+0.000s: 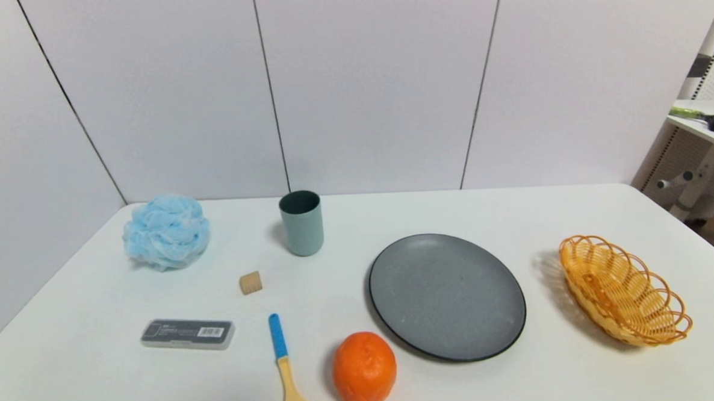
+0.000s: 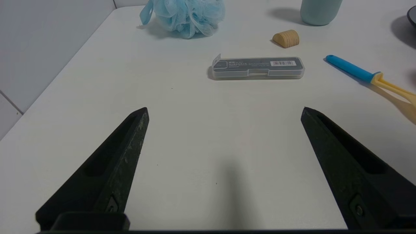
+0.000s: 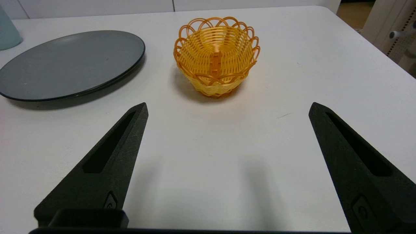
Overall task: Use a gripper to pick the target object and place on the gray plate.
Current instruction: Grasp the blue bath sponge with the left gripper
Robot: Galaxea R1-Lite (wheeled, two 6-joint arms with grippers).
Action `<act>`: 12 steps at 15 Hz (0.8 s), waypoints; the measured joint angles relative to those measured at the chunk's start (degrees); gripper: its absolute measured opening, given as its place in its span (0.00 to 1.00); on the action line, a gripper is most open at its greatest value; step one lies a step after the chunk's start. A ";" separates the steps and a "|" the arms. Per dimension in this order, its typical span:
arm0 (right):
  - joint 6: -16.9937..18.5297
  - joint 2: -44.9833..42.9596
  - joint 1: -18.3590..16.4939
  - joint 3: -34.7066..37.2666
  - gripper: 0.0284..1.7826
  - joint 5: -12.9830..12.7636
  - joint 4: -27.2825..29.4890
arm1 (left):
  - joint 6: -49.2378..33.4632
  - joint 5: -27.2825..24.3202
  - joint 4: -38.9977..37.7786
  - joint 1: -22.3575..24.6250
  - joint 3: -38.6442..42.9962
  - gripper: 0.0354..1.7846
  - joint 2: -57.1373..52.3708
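The fluffy light-blue bath pouf [image 1: 166, 231] sits at the table's far left; it also shows in the left wrist view [image 2: 185, 16]. The gray plate [image 1: 447, 296] lies flat right of centre and is bare; it also shows in the right wrist view [image 3: 70, 63]. Neither gripper shows in the head view. My left gripper [image 2: 224, 110] is open and empty over bare table near the front left, well short of the pouf. My right gripper [image 3: 227, 109] is open and empty over bare table near the front right, short of the basket.
A teal cup [image 1: 302, 223] stands behind the centre. A small wooden block [image 1: 250, 283], a clear-lidded dark case [image 1: 187, 334], a blue-handled wooden spatula [image 1: 286, 369] and an orange [image 1: 364, 369] lie at the front. An orange wicker basket [image 1: 623, 288] sits at the right.
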 joint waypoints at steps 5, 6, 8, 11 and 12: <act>0.02 0.00 -0.02 0.00 0.96 -0.02 0.00 | 0.05 0.00 0.00 0.00 0.00 0.94 0.00; 0.02 0.00 -0.02 0.00 0.96 -0.02 0.00 | 0.02 0.00 0.00 0.00 0.00 0.94 0.00; 0.02 0.00 -0.02 0.00 0.96 0.00 0.00 | 0.02 -0.01 0.00 0.00 0.00 0.94 0.00; 0.02 0.00 -0.02 0.00 0.96 0.00 0.00 | -0.01 0.02 0.02 0.00 0.00 0.94 0.00; 0.02 0.00 -0.02 0.00 0.96 0.00 0.00 | 0.07 0.02 0.05 0.00 0.00 0.94 0.00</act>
